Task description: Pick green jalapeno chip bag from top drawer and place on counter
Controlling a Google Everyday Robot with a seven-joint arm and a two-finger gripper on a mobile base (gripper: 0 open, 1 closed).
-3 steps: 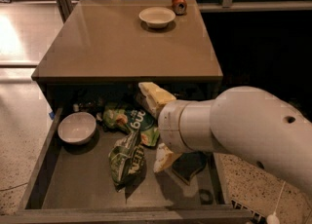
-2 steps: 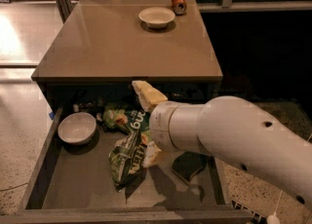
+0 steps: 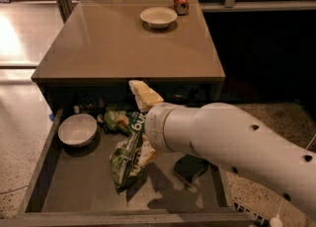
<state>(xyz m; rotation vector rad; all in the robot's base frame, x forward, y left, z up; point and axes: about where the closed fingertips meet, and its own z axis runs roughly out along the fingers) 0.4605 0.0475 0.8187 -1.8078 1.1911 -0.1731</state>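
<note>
Lying on the floor of the open, wide, shallow grey-brown top drawer (image 3: pixel 79 191), the dark green glossy foil green jalapeno chip bag (image 3: pixel 126 162) sits near the drawer's middle. A dark flat pad (image 3: pixel 190 169) lies to its right and a white round bowl (image 3: pixel 77 130) to its left. A brighter lime-green bag (image 3: pixel 116 120) lies behind it. The white arm's gripper (image 3: pixel 144 125) hangs over the chip bag's upper end, tan fingers (image 3: pixel 143 95) spread apart, released. Beyond, the glossy tan-brown counter (image 3: pixel 123 48) carries a second white bowl (image 3: pixel 158 17) and a red can (image 3: pixel 181 2).
</note>
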